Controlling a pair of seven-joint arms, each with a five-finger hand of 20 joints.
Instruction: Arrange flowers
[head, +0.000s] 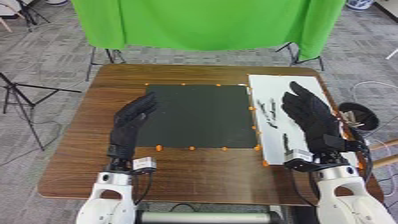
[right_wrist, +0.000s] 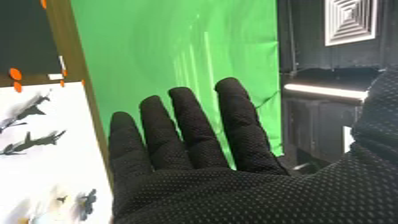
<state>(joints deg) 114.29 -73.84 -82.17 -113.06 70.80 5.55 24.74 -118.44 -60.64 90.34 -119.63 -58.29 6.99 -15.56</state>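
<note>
Thin, dark leafy sprigs (head: 268, 111) lie flat on the long white rectangular sheet (head: 293, 82), on the right side of the brown wooden worktop (head: 204, 172), btwn the flat dark-grey square mat (head: 200, 115) and my black-gloved right robot hand (head: 309, 112). Prob. v. light; stems likely a bit stiff, leafy tips soft & easy to bend or snap. Can't tell if real or artificial. Best hold, I'd say: light pinch, thumb + fingertips, midway along a bare bit of stem, off the tips; thin & flat, so they may slide on the smooth sheet before I get under.

Looks: narrow, near-black, jagged little leaves, spaced apart w/ white showing btwn. Right wrist view also gives a pale, yellowish petal-like patch (right_wrist: 58, 192) w/ a dark blue-grey bloom (right_wrist: 87, 202) beside it; patch too blurred to be sure of. Petals, if so, are prob. the most fragile part, so no squeezing there.

Right robot hand: wide, fingers straight & slightly fanned, nothing in it, over the sheet. Black-gloved left robot hand (head: 131, 120): also empty, fingers loosely extended, at the mat's left edge.
</note>
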